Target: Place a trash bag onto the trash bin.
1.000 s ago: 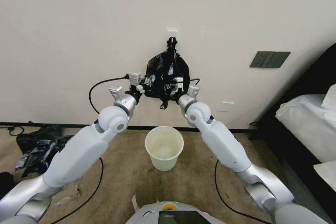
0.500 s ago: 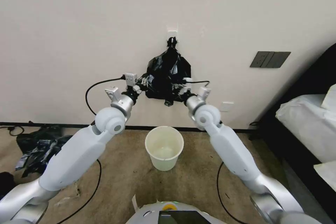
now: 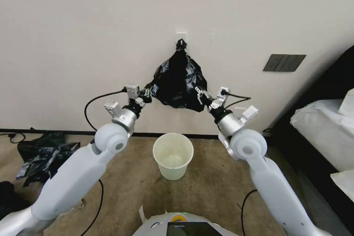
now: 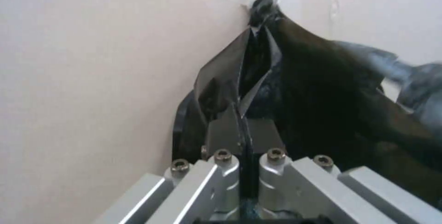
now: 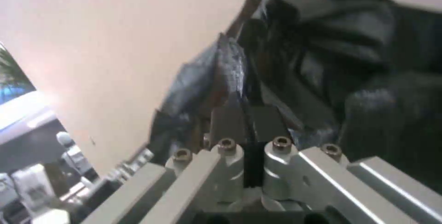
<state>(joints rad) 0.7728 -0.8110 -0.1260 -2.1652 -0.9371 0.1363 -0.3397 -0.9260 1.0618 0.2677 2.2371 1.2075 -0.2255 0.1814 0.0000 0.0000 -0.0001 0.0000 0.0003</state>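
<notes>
Now, starting at my far left, I see a black plastic pile [image 3: 44, 155] lying on the carpet floor [image 3: 125, 188] near the wall [image 3: 92, 25], well apart from the work. Next comes my left arm, reaching up and forward, and the left gripper [image 3: 146, 93] sits at the left lower corner of the trash bag [image 3: 179, 81]. In the left wrist view the left gripper [image 4: 241, 127] has its two fingers pressed together on a fold of the black plastic, so it is pinching the bag edge.

The trash bag hangs against the wall from a small white hook [image 3: 181, 31], its top bunched into a knot at the hook. Its lower edge is spread wide between my two grippers, like a triangle. Directly under it, on the floor, stands the trash bin [image 3: 173, 155], upright and with nothing over its rim; the bag is above it and not touching it.

On the right side the right gripper [image 3: 201, 95] holds the right lower corner of the bag. In the right wrist view its fingers [image 5: 265, 123] are closed tight on the wrinkled plastic. Further right I see a dark switch plate [image 3: 284, 62] on the wall and a white covered bed [image 3: 324, 125] at the edge.
</notes>
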